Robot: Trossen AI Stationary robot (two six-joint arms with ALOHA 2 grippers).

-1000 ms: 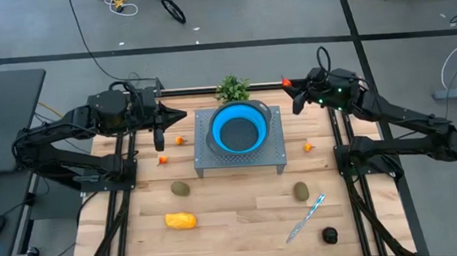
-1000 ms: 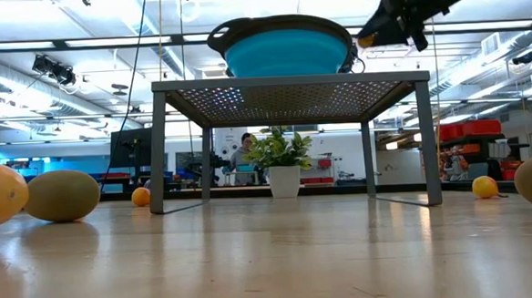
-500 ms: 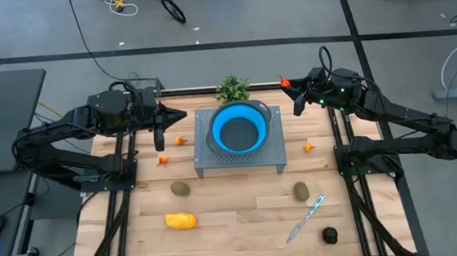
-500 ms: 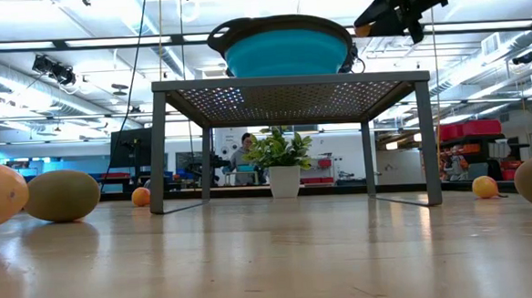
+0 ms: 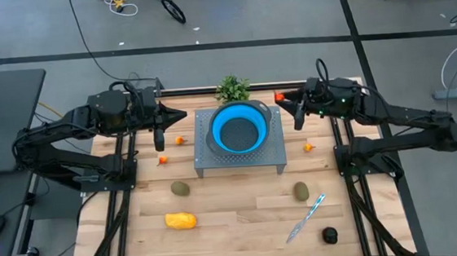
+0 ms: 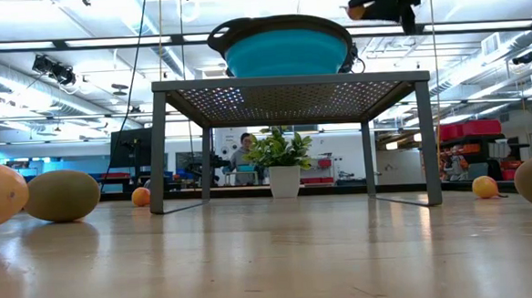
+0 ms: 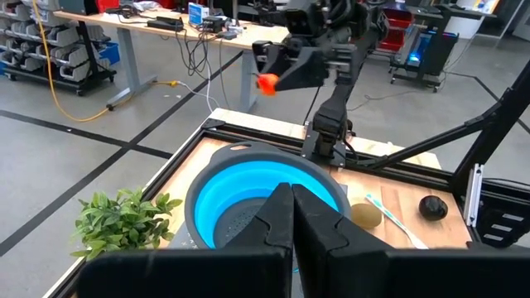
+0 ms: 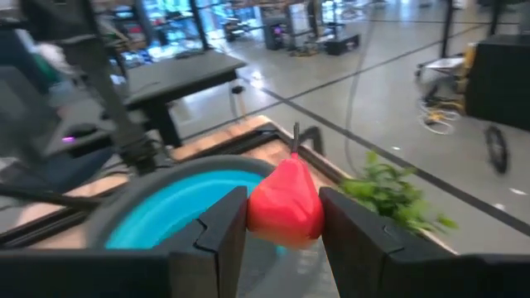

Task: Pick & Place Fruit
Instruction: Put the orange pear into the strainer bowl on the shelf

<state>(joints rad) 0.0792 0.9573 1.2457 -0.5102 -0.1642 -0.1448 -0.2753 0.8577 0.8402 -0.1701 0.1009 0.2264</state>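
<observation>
A blue bowl (image 5: 237, 130) sits on a grey perforated metal stand (image 5: 275, 151) at the table's middle. My right gripper (image 5: 282, 98) hovers just off the stand's far right corner, above rim height (image 6: 364, 4), shut on a small red-orange fruit (image 8: 286, 207). My left gripper (image 5: 182, 115) waits shut and empty, raised at the stand's far left (image 7: 291, 217). On the tabletop lie three tiny orange fruits (image 5: 179, 139) (image 5: 162, 158) (image 5: 308, 146), two olive ovals (image 5: 181, 188) (image 5: 300, 191), a yellow-orange oblong (image 5: 180, 220) and a black round one (image 5: 328, 234). My right gripper pinches the little red-orange fruit by its two opposite sides (image 8: 252, 217) between both fingers (image 8: 352, 236). The fingers reach in nearly level from the table's right. The fruit is lifted clear, its thin stem (image 8: 295, 136) pointing up, higher than the bowl's rim.
A green plant sprig (image 5: 231, 87) stands at the far edge behind the stand. A knife with a light-blue handle (image 5: 305, 218) lies near the front right. Bare wood lies along the near edge between the oblong and the knife.
My right gripper has swung toward the table's left, closer to the bowl, and risen a little, still carrying the red-orange fruit between its fingers.
</observation>
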